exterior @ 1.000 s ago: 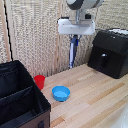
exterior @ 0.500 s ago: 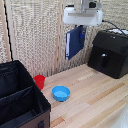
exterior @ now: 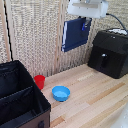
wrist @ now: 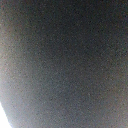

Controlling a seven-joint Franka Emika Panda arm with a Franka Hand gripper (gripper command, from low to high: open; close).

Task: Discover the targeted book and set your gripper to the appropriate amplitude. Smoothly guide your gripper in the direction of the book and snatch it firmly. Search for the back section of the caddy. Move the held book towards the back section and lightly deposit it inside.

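Book (exterior: 76,34) hangs high above the tabletop (exterior: 95,95), pinched at its upper corner by the gripper (exterior: 86,21), flat face toward us, slightly tilted. Fingers clamped on the book's top edge. Caddy (exterior: 20,100) sits low and well off toward the exterior view's left of the book; we judge the carry must run that way, then down. Wrist view shows only a dark blur.

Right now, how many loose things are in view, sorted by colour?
Blue: 2, the book held in the pincer, and the bowl
Red: 1, the cup
Black: 2, the caddy and the machine
Total: 5
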